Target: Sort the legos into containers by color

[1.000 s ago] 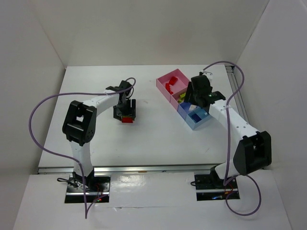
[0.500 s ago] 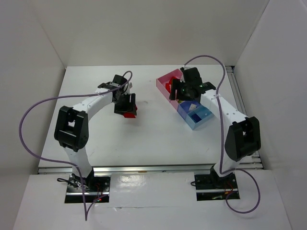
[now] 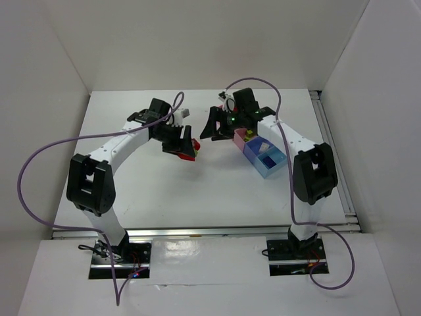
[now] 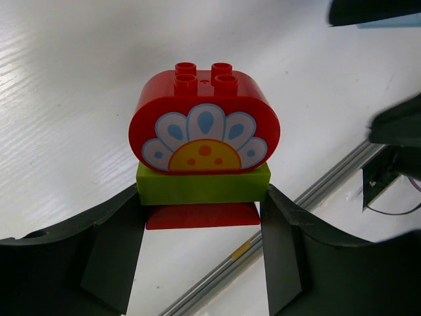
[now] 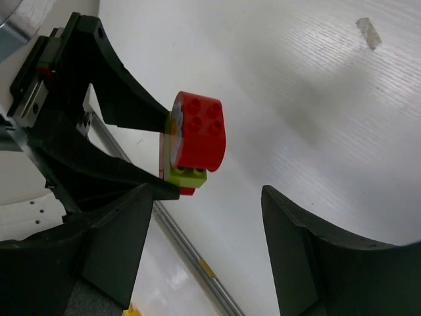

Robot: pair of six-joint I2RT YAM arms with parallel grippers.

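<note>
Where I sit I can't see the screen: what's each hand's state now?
Left hand: closed on the lego stack, red over green over red.
Right hand: open, holding nothing.

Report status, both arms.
Left gripper shut on red-green lego stack. Right gripper open, facing it. Nothing between them.

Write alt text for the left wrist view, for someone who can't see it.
A lego stack is clamped between the dark fingers of the left gripper: a rounded red brick with a flower print on top, a lime green brick under it, a red piece at the bottom. Behind lies the white table.
</note>
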